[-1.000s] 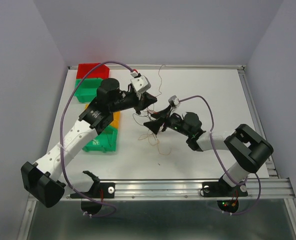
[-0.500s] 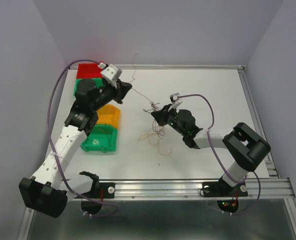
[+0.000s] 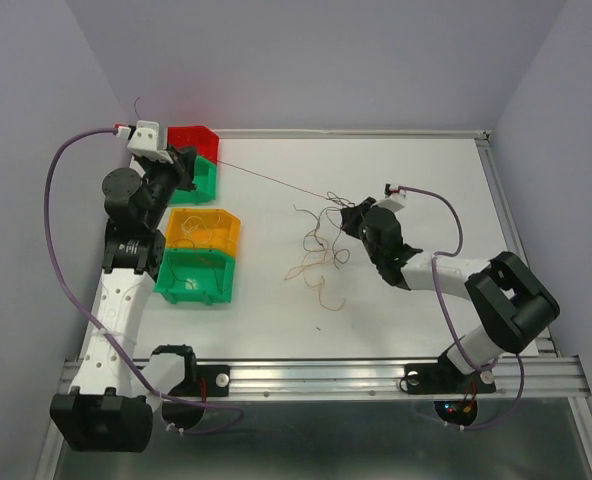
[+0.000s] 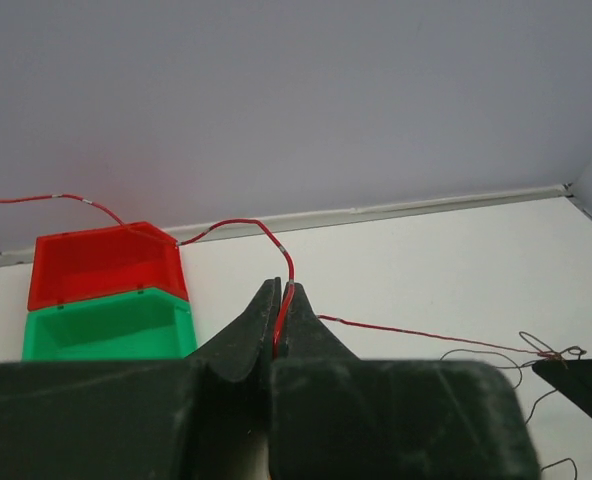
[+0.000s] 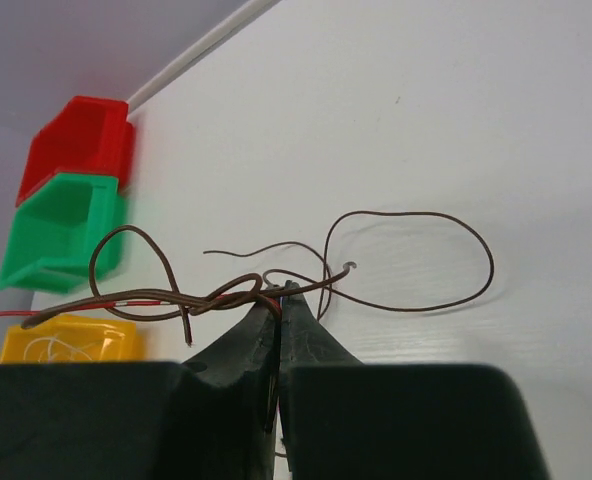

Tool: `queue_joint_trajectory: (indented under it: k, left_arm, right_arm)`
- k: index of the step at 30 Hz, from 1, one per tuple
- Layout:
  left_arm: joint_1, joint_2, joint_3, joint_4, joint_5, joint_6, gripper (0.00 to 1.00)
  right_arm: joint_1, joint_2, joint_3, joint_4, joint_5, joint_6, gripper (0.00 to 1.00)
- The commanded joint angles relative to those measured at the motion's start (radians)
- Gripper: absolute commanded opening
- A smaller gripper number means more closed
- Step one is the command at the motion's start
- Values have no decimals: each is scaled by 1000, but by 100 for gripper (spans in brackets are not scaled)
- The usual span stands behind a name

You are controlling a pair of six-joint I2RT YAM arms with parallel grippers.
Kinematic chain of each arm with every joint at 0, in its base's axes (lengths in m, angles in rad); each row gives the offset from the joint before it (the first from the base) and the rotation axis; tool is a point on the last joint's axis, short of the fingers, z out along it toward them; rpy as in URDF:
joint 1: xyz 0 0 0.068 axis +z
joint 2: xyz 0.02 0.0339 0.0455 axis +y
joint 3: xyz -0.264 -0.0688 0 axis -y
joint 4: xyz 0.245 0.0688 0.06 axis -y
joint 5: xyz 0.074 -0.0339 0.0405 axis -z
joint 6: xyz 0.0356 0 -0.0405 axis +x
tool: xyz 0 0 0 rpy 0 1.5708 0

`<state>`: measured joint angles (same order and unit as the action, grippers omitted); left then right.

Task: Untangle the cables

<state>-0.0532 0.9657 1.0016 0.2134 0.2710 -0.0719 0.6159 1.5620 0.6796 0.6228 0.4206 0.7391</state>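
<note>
Left hand (image 4: 279, 295) pinching red wire (image 4: 416, 332), right wrist view showing brown knot (image 5: 238, 293)

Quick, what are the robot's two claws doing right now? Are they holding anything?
Left gripper: shut on a red cable.
Right gripper: shut on the knot of cables.

No text, label, brand, number or sign can be read in any of the three views; nothing legible is shown anywhere.
</note>
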Motion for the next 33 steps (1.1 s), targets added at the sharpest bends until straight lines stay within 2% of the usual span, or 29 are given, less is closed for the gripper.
queue_joint_trajectory:
  k: [1, 5, 6, 8, 11, 19, 22, 23, 25, 30, 33]
  left_arm:
    - [111, -18, 80, 126, -55, -3, 0]
    - [122, -9, 89, 115, -49, -8, 0]
    - [124, -5, 98, 107, -53, -8, 0]
    - [134, -7, 106, 104, -65, -6, 0]
    - [150, -18, 107, 103, -61, 3, 0]
    - [154, -32, 138, 64, 46, 35, 0]
    - [153, -27, 166, 37, 210, 66, 0]
    - [153, -22, 179, 17, 236, 96, 0]
    - [153, -12, 224, -51, 261, 127, 0]
    - [153, -35, 240, -121, 261, 214, 0]
    - [153, -54, 220, -150, 347, 261, 0]
  right_arm:
    - [-42, -45, 31, -219, 242, 105, 2]
    - [-45, -83, 26, -253, 294, 131, 6]
    - [-45, -89, 31, -311, 331, 169, 31]
    - [-50, -106, 32, -344, 406, 192, 87]
    - [-54, -131, 26, -347, 409, 192, 91]
    - [-58, -125, 37, -348, 417, 180, 91]
    - [-56, -123, 75, -342, 328, 88, 94]
    - [-56, -123, 87, -337, 237, 10, 95]
    - [-56, -129, 75, -287, 114, -41, 96]
    - [-56, -172, 9, -152, -8, -82, 96]
    - [-56, -194, 3, -132, -78, -113, 96]
